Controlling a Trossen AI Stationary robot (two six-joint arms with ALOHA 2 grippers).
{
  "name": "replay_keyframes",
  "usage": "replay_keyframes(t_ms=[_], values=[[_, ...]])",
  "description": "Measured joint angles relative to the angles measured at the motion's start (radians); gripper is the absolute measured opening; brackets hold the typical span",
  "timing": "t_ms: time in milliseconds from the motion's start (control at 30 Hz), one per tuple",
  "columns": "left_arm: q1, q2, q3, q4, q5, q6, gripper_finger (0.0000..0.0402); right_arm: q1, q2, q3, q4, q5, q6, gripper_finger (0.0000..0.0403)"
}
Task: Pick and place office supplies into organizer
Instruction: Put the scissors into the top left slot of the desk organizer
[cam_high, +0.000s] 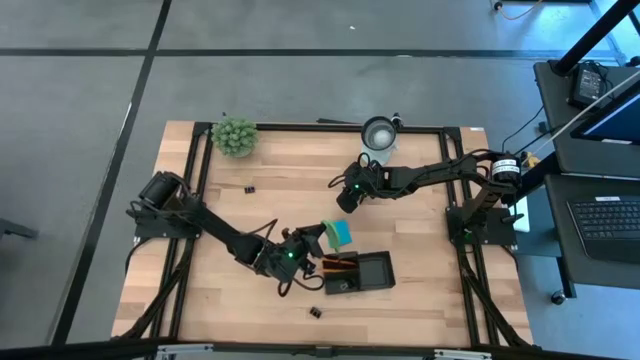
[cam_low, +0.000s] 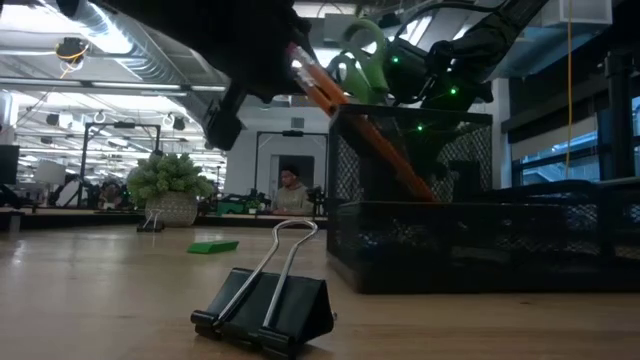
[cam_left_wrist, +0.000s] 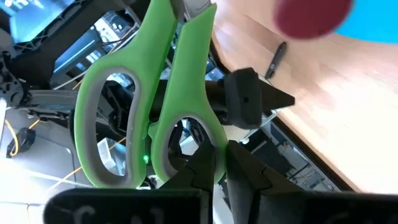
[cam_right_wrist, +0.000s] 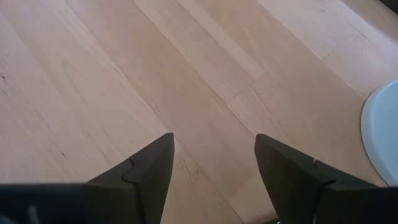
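My left gripper (cam_high: 303, 247) is shut on green-handled scissors (cam_left_wrist: 149, 93) beside the far-left end of the black mesh organizer (cam_high: 376, 270). In the low view the scissors' handles (cam_low: 356, 55) show above the organizer's tall compartment (cam_low: 410, 160), where orange pencils (cam_low: 372, 130) lean. A blue note pad (cam_high: 339, 233) is by the organizer's far left corner. A small green block (cam_low: 213, 246) lies on the wood. My right gripper (cam_high: 348, 200) hangs open over bare wood toward the far side, touching nothing. My left gripper pinches the rounded end of one handle loop (cam_left_wrist: 208, 142) between its two fingers, which come at it roughly level from the table's left. The scissors are off the table, blades pointing away from the gripper. Their tips run out of the picture.
A black binder clip (cam_low: 265, 300) lies near the table's front edge, and another small clip (cam_high: 248, 188) sits mid-left. A fuzzy green plant ball (cam_high: 234, 135) and a desk lamp (cam_high: 378, 132) stand along the far edge. A person (cam_low: 290, 188) sits in the room beyond.
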Motion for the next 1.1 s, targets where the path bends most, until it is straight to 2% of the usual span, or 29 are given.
replay_keyframes(t_ms=[200,467,800,900,1100], values=[[-0.004,0.009,0.000,0.009,0.009,0.007,0.0016,0.000,0.000,0.000,-0.001,0.000,0.000,0.0228],[-0.002,0.012,0.025,-0.009,0.026,0.000,0.0059,0.000,0.000,0.000,-0.002,0.000,0.001,0.0228],[0.003,0.012,0.026,-0.008,0.029,-0.016,0.0057,0.000,0.000,0.000,-0.002,0.000,0.002,0.0228],[0.003,0.012,0.026,-0.006,0.028,-0.020,0.0058,0.000,0.000,0.000,-0.002,-0.002,0.054,0.0228],[0.003,0.011,0.027,-0.004,0.027,-0.028,0.0058,0.006,-0.048,0.004,0.001,-0.165,0.080,0.0228]])
